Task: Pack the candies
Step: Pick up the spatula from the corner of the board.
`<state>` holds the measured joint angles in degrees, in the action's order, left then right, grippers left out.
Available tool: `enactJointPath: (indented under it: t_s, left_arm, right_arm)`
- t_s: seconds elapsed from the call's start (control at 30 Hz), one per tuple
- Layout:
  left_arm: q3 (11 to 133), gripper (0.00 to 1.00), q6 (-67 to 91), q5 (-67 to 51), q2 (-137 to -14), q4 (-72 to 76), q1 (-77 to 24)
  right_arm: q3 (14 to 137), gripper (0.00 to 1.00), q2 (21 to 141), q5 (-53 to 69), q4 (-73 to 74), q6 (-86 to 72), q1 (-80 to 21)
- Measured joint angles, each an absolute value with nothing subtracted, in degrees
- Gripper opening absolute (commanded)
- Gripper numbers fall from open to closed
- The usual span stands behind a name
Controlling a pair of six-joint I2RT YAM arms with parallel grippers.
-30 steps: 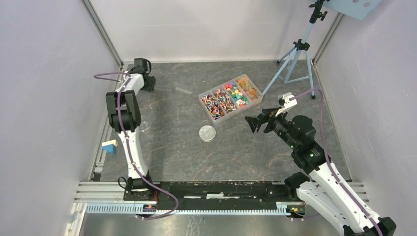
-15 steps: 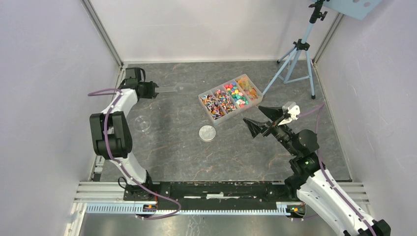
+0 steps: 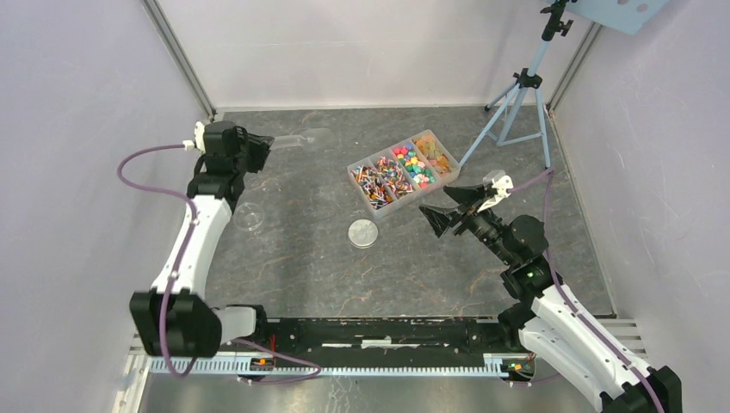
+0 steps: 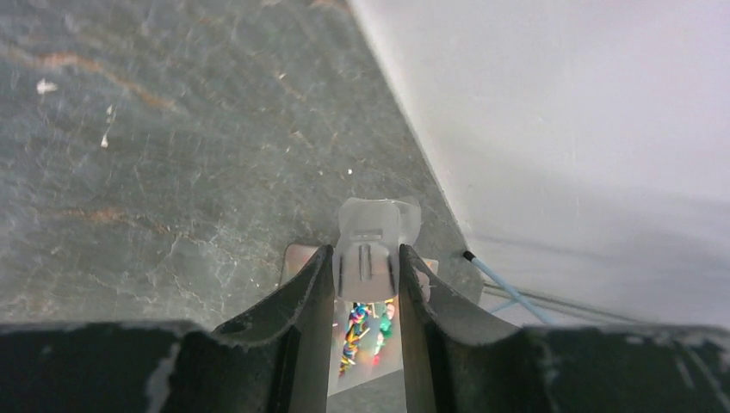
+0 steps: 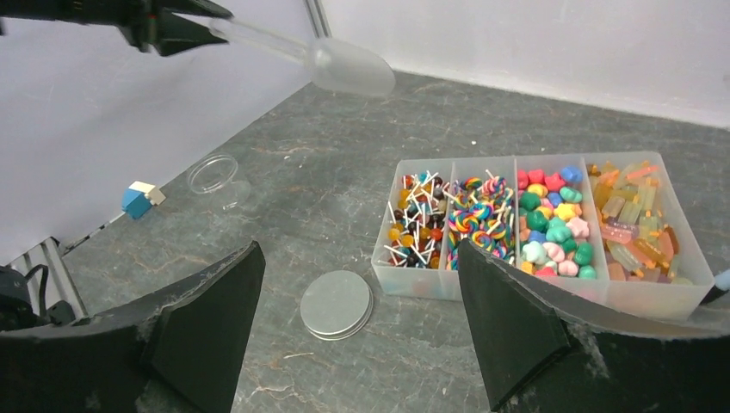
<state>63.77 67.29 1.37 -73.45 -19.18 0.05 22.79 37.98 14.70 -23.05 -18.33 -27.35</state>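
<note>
The candies (image 3: 403,168) fill a clear box of several compartments at the middle back; in the right wrist view they (image 5: 542,219) show as lollipops, swirl pops, small coloured sweets and see-through gummy ones. My left gripper (image 3: 256,144) is shut on the handle of a clear plastic scoop (image 3: 308,136), held above the floor left of the box with its bowl pointing at the box. The scoop also shows in the left wrist view (image 4: 370,224) and the right wrist view (image 5: 344,69). My right gripper (image 3: 443,205) is open and empty, just right of the box's near end.
A round grey metal lid (image 3: 363,233) lies flat in front of the box, also in the right wrist view (image 5: 337,304). A small clear jar (image 3: 250,216) stands at the left. A blue and white block (image 5: 140,198) is near the left wall. A tripod (image 3: 516,95) stands at the back right.
My left gripper already held the scoop and lifted it higher. The left arm swung round. My right gripper shifted slightly left and stays open.
</note>
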Motion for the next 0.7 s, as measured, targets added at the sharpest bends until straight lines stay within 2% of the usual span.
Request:
enactJointPath:
  t_s: [0.17,0.27,0.47,0.7]
  left_arm:
    - [61.08,0.02,56.34,8.56,-62.85,-16.99,-9.41]
    - [56.6,0.02,50.7,11.11,-56.86,-14.26,-15.9]
    - [45.56,0.02,42.15,13.34,-47.42,-8.99,-24.27]
    - [39.9,0.02,36.56,16.64,-42.17,-5.93,-33.21]
  right_arm:
    - [26.41,0.89,39.38,13.67,-17.3,-21.63,-27.35]
    - [28.42,0.86,41.45,13.69,-15.59,-28.4,-27.35]
    - [25.61,0.84,46.3,13.39,-19.05,-54.19,-28.91]
    - [28.42,0.88,54.94,6.52,-16.32,-73.21,-38.28]
